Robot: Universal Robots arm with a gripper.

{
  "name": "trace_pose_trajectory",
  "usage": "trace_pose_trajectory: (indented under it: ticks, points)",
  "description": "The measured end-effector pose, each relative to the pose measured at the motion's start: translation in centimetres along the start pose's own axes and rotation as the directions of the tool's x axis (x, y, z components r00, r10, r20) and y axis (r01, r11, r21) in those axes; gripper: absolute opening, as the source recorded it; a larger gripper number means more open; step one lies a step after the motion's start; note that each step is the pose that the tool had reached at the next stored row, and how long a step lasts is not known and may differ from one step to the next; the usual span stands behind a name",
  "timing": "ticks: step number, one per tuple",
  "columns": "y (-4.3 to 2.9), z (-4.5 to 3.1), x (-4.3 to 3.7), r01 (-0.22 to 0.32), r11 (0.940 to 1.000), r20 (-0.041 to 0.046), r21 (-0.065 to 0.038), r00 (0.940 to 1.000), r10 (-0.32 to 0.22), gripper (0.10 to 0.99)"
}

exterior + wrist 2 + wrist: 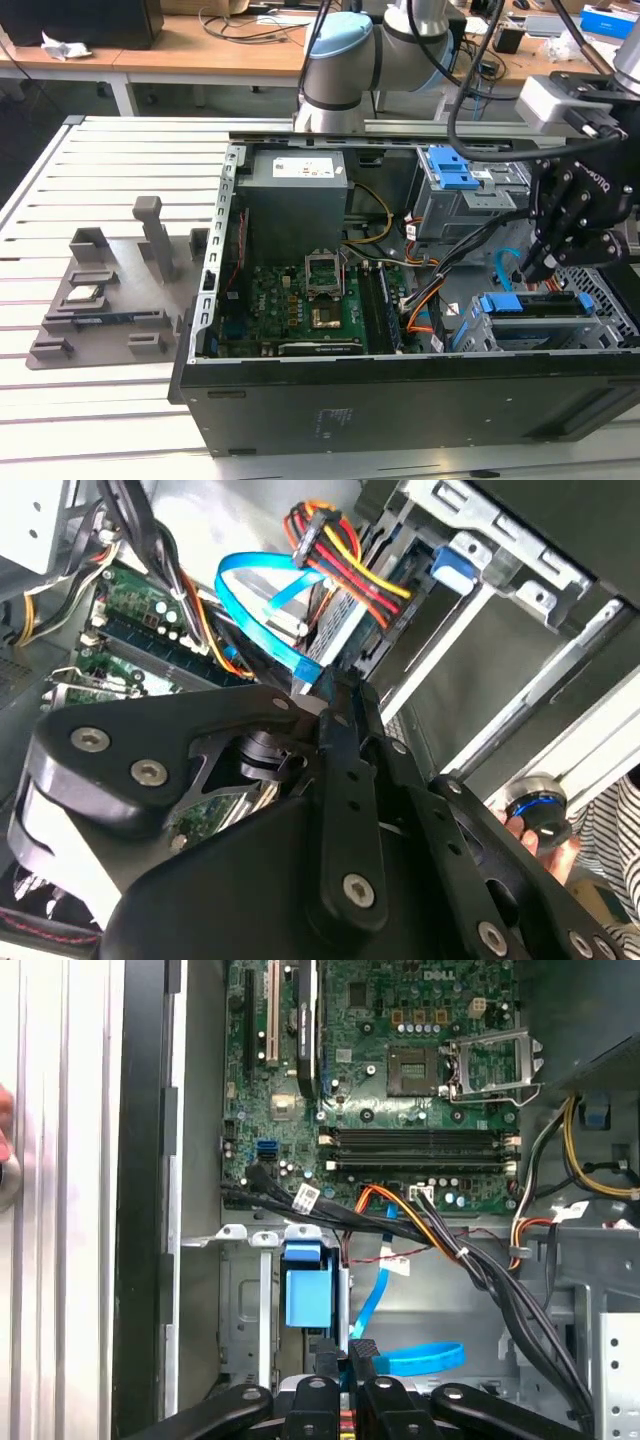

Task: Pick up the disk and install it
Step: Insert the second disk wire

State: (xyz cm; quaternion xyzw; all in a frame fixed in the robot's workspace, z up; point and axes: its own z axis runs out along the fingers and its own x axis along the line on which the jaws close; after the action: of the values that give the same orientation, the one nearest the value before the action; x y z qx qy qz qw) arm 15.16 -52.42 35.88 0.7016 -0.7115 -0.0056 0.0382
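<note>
The disk (535, 318) sits in the drive bay (600, 320) at the front corner of the open computer case (400, 400), on the exterior view's right: a blue-framed carrier lying flat in the perforated metal cage. The gripper (528, 272) hangs just above its inner end, fingertips pointing down at the blue edge. In both wrist views the jaws look nearly closed, most likely on the end of the blue data cable; the first wrist view shows the two black tips (350, 1355) side by side with a small gap.

By my judgement the disk is stiff, fairly dense for its size and smooth on its metal faces, so it would slip under a light pinch. The plastic carrier is the better place to take hold or push, along its long blue rails, keeping off the label and the connector end.

The exterior view gives the bay, the arm (345, 70) and the grey fixture tray (110, 310) on the counter (60, 180). The first wrist view looks down on the motherboard (400, 1070), the blue latch piece (305, 1285) and a flat blue data cable (425, 1358). The second wrist view shows a red-and-yellow power cable bundle (350, 565) running to a drive, and a person's hand (545, 830) at the case edge holding a round blue-ringed button.
</note>
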Motion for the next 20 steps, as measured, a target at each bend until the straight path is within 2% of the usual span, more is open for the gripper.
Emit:
trace_pose_trajectory:
  ticks: [5,12,15,18,20]
  points:
    - [-0.78,1.03,0.49,0.000,1.0000,0.0001,0.000,1.0000,0.000,0.161]
    - [-1.19,1.69,0.61,0.000,1.0000,0.0000,0.000,1.0000,0.000,0.161]
    - [-1.18,1.41,0.72,0.000,1.0000,0.0001,0.000,1.0000,0.000,0.161]
    - [-1.22,2.03,0.88,0.000,1.0000,-0.0001,0.000,1.0000,0.000,0.161]
    - [-1.22,2.01,0.88,0.000,1.0000,0.0004,0.000,1.0000,0.000,0.161]
